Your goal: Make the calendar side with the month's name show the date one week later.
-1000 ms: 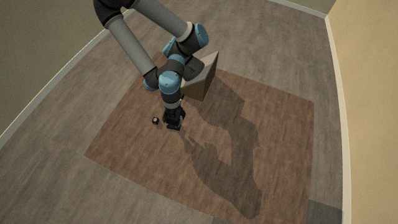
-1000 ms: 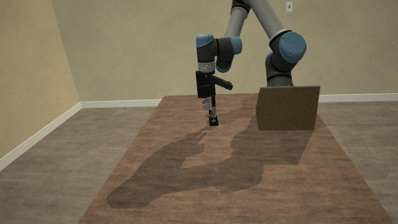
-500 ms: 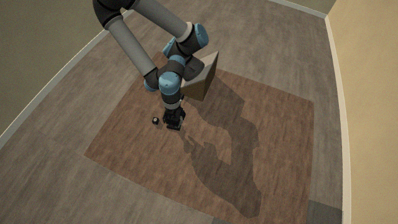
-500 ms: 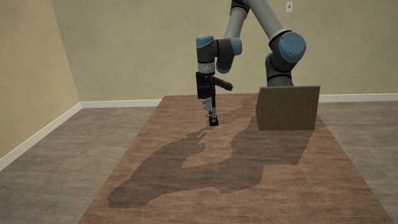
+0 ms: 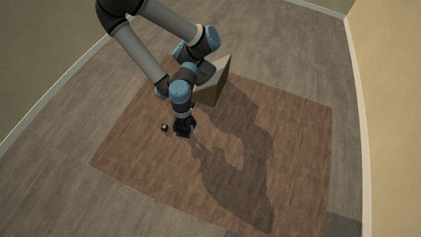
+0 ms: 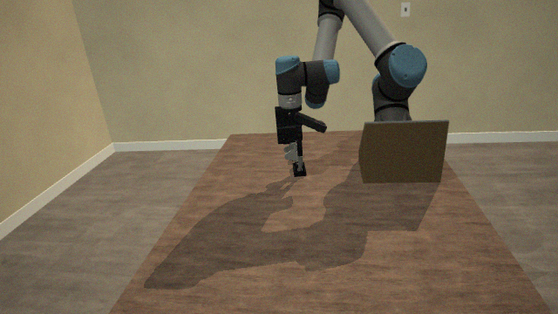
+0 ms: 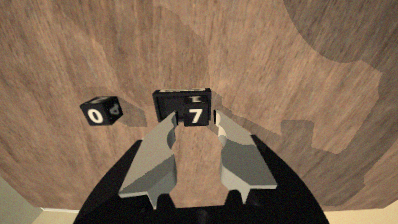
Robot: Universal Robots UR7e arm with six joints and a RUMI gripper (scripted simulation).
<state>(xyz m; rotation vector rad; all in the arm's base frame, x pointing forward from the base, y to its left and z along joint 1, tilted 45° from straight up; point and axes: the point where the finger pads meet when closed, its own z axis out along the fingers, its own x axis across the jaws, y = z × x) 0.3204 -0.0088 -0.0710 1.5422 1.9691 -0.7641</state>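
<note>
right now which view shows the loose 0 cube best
The wrist view: the loose cube lies on the wood left of the tray, its 0 readable. The top view shows only a small dark block beside the hand. In the exterior view I cannot make it out.

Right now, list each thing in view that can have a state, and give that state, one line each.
gripper: partly open, holding nothing, fingertips either side of the 7 cube.
7 cube: seated in the tray, right slot in the wrist view, digit upright.
0 cube: outside the tray, on the table.
tray: left slot empty.
</note>
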